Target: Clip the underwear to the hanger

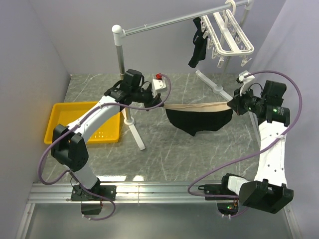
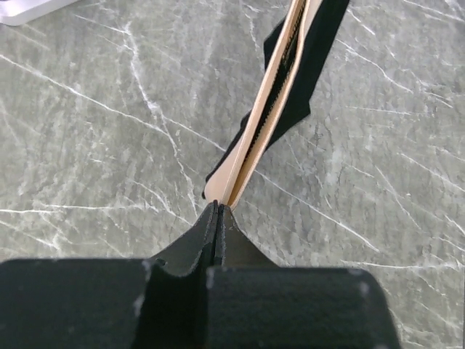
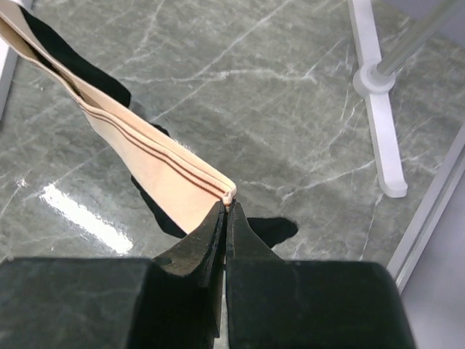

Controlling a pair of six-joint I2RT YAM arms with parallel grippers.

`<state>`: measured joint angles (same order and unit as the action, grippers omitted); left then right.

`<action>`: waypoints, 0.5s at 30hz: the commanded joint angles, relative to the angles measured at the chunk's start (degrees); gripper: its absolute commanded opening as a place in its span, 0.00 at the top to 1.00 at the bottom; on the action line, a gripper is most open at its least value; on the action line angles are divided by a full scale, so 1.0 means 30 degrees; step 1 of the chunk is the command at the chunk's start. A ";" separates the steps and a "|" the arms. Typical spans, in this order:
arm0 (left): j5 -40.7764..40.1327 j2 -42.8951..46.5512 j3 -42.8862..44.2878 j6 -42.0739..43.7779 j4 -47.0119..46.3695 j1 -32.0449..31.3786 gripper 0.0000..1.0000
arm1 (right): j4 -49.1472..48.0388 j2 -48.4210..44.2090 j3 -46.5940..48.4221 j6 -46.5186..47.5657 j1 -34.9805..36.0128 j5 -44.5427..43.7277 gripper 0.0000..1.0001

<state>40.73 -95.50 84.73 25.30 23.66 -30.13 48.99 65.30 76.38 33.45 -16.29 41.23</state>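
Top external: the underwear [image 1: 199, 122] hangs in the air between the two arms, above the marble tabletop [image 1: 164, 154]. Its tan waistband [image 1: 197, 106] is drawn into a nearly straight line, and the black body sags below.
Left gripper [image 1: 163, 103]: clenched on the left end of the waistband. In the left wrist view the fingertips are pressed together and the tan band runs out from between them.
Right gripper [image 1: 232, 106]: clenched on the other end. In its wrist view only the folded corner of the band is nipped, right at the tips.
Hanger [image 1: 232, 35]: white frame hooked on the grey rail [image 1: 164, 22] at far right, higher and farther back than the underwear and well apart from it. Small clips [image 1: 221, 60] dangle beneath it.
Neighbour: a narrow black garment [image 1: 197, 45] hangs at the frame's left edge.
Step in hand: probably carrying the stretched band up to the clips.
Doing it well: raise both arms together so the band stays level and taut. Aim for clips away from the black garment; which ones are free cannot be told from here.
Risk: the right-hand bite looks shallow, so extra stretching could pull the corner free.
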 commanded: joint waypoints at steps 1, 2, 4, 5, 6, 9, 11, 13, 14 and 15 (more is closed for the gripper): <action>-0.1153 0.0549 0.0201 -0.0465 0.0229 0.0112 0.99 | -0.1532 0.0205 -0.0557 -0.0045 -0.0165 -0.0794 1.00; -0.1822 0.0169 0.0552 -0.0406 0.0287 0.0083 1.00 | -0.1855 0.0729 -0.0499 -0.0192 -0.0106 -0.0998 1.00; -0.2440 -0.1382 0.2185 -0.0464 0.0520 0.0141 1.00 | -0.2676 0.1463 0.0085 -0.0661 0.0157 -0.1262 1.00; -0.2995 -0.1939 0.2777 -0.0406 0.0550 0.0141 1.00 | -0.2968 0.2192 0.0377 -0.0807 0.0245 -0.1467 1.00; -0.3262 -0.2873 0.3305 -0.0406 0.0435 0.0112 1.00 | -0.3522 0.2547 0.1047 -0.0983 0.0275 -0.1527 1.00; -0.3935 -0.4107 0.5268 -0.0435 -0.0324 0.0141 1.00 | -0.4141 0.3659 0.2773 -0.1598 0.0304 -0.1819 1.00; -0.4259 -0.4521 0.6762 -0.0814 -0.0765 0.0141 1.00 | -0.4085 0.3984 0.3599 -0.1455 0.0333 -0.1966 1.00; -0.4378 -0.4815 0.7786 -0.0933 -0.1147 0.0141 1.00 | -0.3939 0.3811 0.4188 -0.0814 0.0304 -0.2200 1.00; -0.4320 -0.4787 0.7937 -0.0962 -0.1264 0.0141 0.99 | -0.3851 0.3404 0.4160 -0.0461 0.0333 -0.2259 1.00; -0.4174 -0.4699 0.7910 -0.0933 -0.1556 0.0112 1.00 | -0.3357 0.3081 0.3724 -0.0051 0.0305 -0.2231 1.00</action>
<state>30.55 -111.48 104.05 23.68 22.61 -30.26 40.86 78.59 85.19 30.30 -15.25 36.84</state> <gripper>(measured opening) 0.012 0.017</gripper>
